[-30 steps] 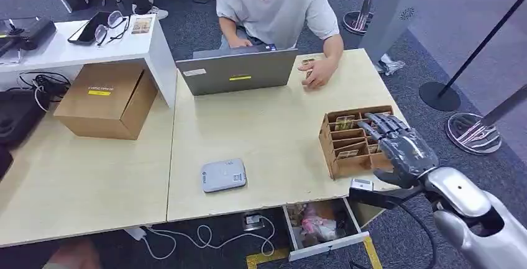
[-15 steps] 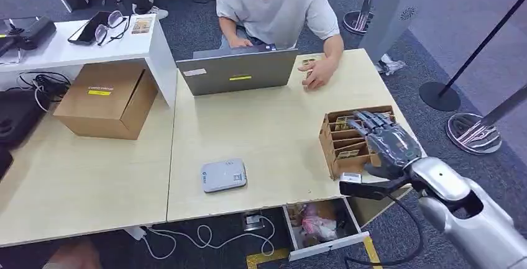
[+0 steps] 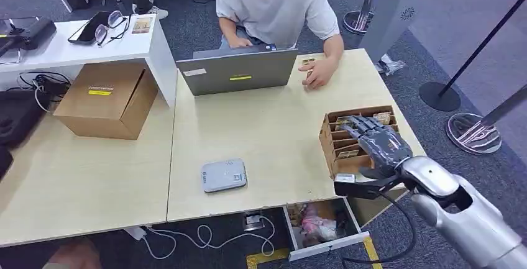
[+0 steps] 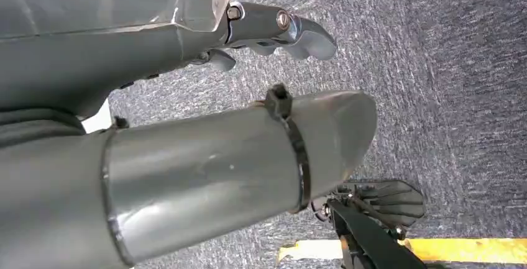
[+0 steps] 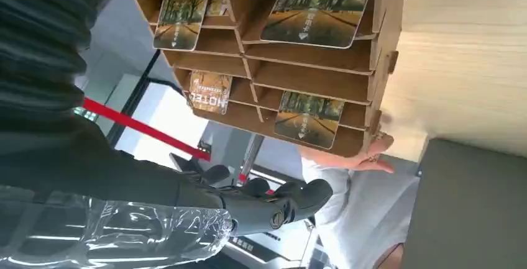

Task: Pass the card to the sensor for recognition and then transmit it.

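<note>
A wooden card rack (image 3: 332, 149) stands at the right end of the table, with several picture cards in its slots. The right wrist view shows these cards close up, such as a forest card (image 5: 314, 17) and a "HOTEL" card (image 5: 209, 92) in the rack (image 5: 323, 82). My right hand (image 3: 380, 141) hovers over the rack's right side with fingers spread and holds nothing; its fingers (image 5: 273, 204) show dark in the right wrist view. The grey sensor pad (image 3: 224, 175) lies flat near the table's front edge. My left hand (image 4: 273, 27) hangs over the carpet, holding nothing.
A person sits behind a grey laptop (image 3: 236, 70), one hand (image 3: 320, 73) resting on the table by some cards. A cardboard box (image 3: 109, 98) sits at the left. Below the table's front edge a drawer (image 3: 320, 225) hangs open. Stanchion bases (image 3: 473, 133) stand at the right.
My right hand has moved left and slightly forward, from beside the rack's right edge to over its slots. The cards, the sensor and the person have not moved.
</note>
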`<action>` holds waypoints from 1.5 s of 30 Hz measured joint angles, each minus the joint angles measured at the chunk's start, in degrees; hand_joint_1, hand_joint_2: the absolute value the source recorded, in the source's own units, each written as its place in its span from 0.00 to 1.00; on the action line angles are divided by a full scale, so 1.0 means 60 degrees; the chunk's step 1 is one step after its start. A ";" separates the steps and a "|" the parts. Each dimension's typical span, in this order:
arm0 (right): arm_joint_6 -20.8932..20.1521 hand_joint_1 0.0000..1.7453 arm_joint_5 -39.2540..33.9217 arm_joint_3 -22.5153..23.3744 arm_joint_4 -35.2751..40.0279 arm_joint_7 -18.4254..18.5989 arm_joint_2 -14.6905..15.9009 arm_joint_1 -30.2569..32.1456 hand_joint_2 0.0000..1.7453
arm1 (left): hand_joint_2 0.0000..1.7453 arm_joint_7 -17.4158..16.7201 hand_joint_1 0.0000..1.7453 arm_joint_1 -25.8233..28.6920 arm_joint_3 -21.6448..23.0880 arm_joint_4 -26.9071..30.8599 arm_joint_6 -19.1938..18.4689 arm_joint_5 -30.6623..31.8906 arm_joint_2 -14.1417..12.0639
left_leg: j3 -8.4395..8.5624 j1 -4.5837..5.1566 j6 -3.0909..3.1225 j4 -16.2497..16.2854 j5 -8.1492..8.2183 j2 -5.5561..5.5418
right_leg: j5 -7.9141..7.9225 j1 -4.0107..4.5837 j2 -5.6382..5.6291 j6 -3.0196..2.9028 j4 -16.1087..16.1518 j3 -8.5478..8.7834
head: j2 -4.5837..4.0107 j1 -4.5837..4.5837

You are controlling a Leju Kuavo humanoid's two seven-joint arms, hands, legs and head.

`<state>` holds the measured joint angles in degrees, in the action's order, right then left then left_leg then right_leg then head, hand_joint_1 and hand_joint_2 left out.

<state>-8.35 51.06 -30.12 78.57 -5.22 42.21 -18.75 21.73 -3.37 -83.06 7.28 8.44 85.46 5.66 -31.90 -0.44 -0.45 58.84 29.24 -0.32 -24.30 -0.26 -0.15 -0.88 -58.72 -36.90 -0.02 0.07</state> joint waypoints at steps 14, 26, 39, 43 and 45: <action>-0.0055 0.10 -0.0211 -0.0390 -0.0222 0.0058 0.0000 -0.0314 1.00 | 0.00 -0.0004 0.00 -0.0002 0.0000 0.0000 0.0018 -0.0004 0.0000 | 0.0000 0.0000 0.0000 0.0000 0.0000 0.0000 | 0.0000 0.0000 0.0000 0.0000 0.0000 0.0000 | 0.0000 0.0000; -0.0084 0.74 -0.0434 -0.0539 -0.0255 0.0179 0.0000 -0.0389 1.00 | 0.00 0.0011 0.00 -0.0002 0.0000 0.0000 0.0015 -0.0004 0.0004 | 0.0000 0.0000 0.0000 0.0000 0.0000 0.0000 | 0.0000 0.0000 0.0000 0.0000 0.0000 -0.0001 | 0.0000 0.0000; -0.0080 0.67 -0.0510 -0.0645 -0.0251 0.0273 0.0000 -0.0388 1.00 | 0.00 0.0011 0.00 -0.0002 0.0000 0.0000 0.0015 -0.0004 0.0007 | 0.0000 0.0000 0.0000 0.0000 0.0000 0.0000 | 0.0000 0.0000 0.0000 0.0000 0.0000 0.0000 | 0.0000 0.0000; -0.0084 0.38 -0.0514 -0.0652 -0.0248 0.0302 0.0000 -0.0389 1.00 | 0.00 0.0011 0.00 -0.0002 0.0000 0.0000 0.0015 -0.0004 0.0015 | 0.0000 0.0000 0.0000 0.0000 0.0000 0.0000 | 0.0000 0.0000 0.0000 0.0000 0.0000 0.0000 | 0.0000 0.0000; -0.0084 0.51 -0.0514 -0.0666 -0.0248 0.0313 0.0000 -0.0388 1.00 | 0.00 0.0011 0.00 -0.0002 0.0000 0.0000 0.0015 -0.0004 0.0018 | 0.0000 0.0000 0.0000 0.0000 0.0000 0.0000 | 0.0000 0.0000 0.0000 0.0000 0.0000 0.0000 | 0.0000 0.0000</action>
<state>-8.85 47.98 -34.12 77.09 -3.34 42.21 -21.07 21.79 -3.38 -83.06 7.28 8.52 85.44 5.77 -31.90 -0.44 -0.45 58.84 29.24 -0.32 -24.30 -0.26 -0.15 -0.88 -58.72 -36.90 -0.02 0.07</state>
